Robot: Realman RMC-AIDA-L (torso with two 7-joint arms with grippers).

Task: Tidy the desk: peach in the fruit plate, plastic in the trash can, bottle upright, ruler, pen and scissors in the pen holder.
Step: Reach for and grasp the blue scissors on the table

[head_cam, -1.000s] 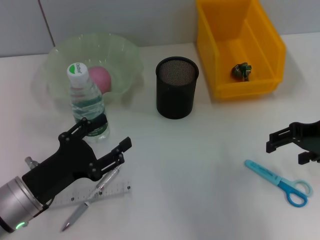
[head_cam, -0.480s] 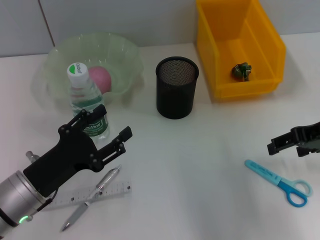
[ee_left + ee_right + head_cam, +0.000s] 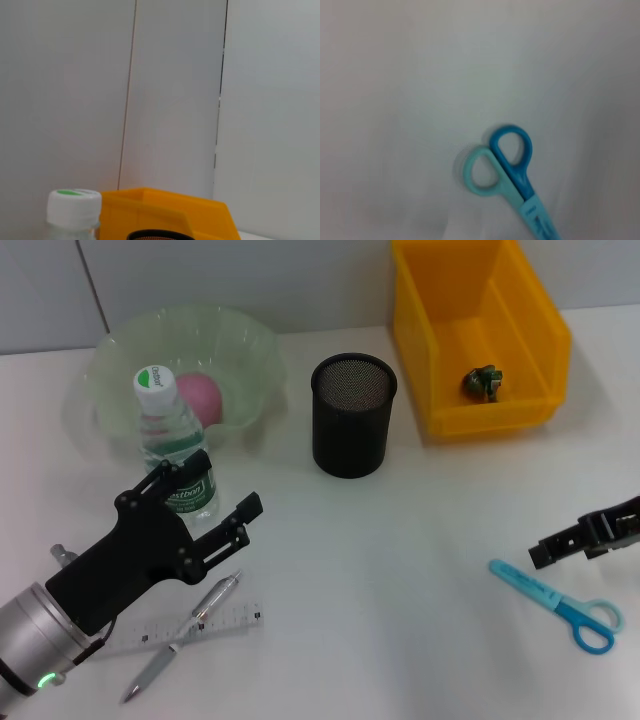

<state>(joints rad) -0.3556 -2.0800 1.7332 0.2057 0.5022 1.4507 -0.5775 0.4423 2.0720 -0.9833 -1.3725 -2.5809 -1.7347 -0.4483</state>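
Nearest the front edge of the desk (image 3: pixel 400 570), toward its left corner, a silver pen (image 3: pixel 180 638) lies slantwise across a clear ruler (image 3: pixel 190 628), the two touching where they cross. Just above them hangs the left claw (image 3: pixel 222 492), its black fingers (image 3: pixel 243 508) spread apart and clamped on nothing, one finger reaching close to the label of the water bottle (image 3: pixel 170 445). Near the front right corner the blue scissors (image 3: pixel 560 606) lie flat with blades shut, handles toward the right edge (the right wrist view shows the two finger loops (image 3: pixel 500 162) plainly). The right claw (image 3: pixel 585 540) hovers just beyond the blade tip, at the desk's right edge; whether its fingers are apart or together I cannot tell. Farther back on the left, the water bottle stands upright with its white and green cap (image 3: pixel 153 382) on, just in front of the pale green fruit plate (image 3: pixel 250 340), which holds the pink peach (image 3: pixel 200 397). In the middle of the desk stands the black mesh pen holder (image 3: pixel 353 416). Toward the back right corner sits the yellow trash can (image 3: pixel 530 320), a bin with a crumpled green scrap of plastic (image 3: pixel 484 381) on its floor.
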